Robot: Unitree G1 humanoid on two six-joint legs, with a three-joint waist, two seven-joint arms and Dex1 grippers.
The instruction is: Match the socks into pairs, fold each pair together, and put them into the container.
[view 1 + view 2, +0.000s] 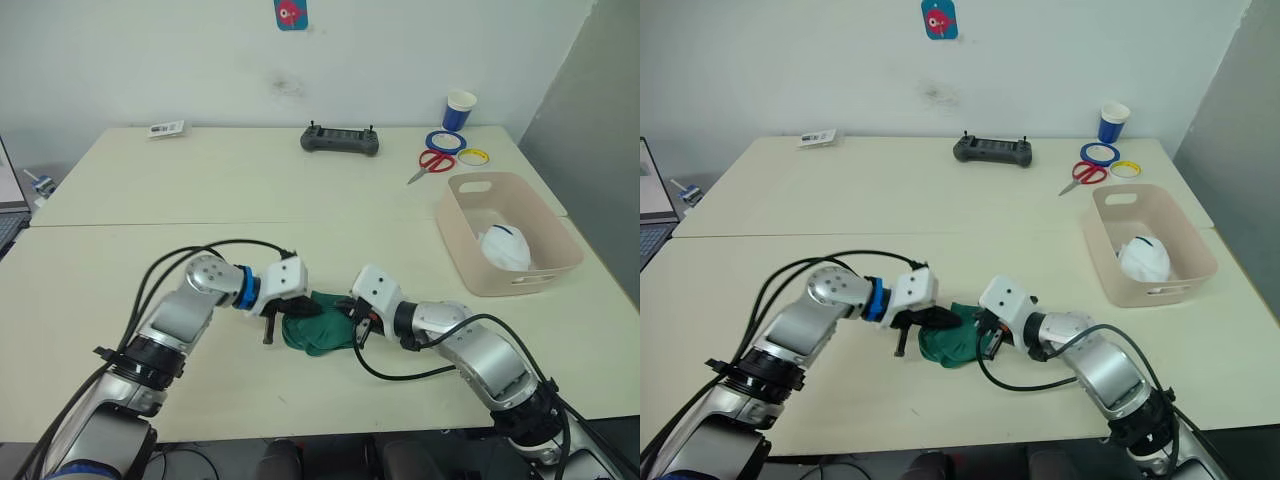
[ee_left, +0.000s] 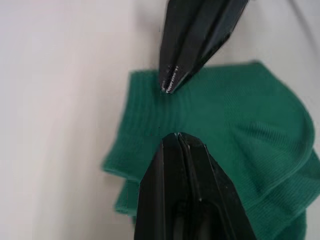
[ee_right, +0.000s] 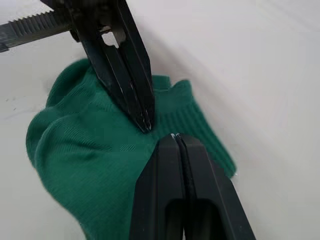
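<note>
both grippers pressed onto the dark green socks [image 1: 318,332] near the front of the table [image 1: 150,200], tips almost meeting over the ribbed cuff. left gripper [image 2: 172,112] with jaws shut, apparently empty, tip on the cuff; right gripper [image 3: 165,135] shut too, tip on the fabric just opposite. container [image 1: 560,262] well off beyond the right jaws, white socks [image 1: 505,247] already inside. risks: no cloth actually pinched, so the stacked pair could slide apart or unfold on lifting; could also snag between the two tips.

Both arms bend inward over the desk's near edge, left gripper [image 2: 175,137] and right gripper [image 3: 175,137] closed, tips nearly meeting
</note>
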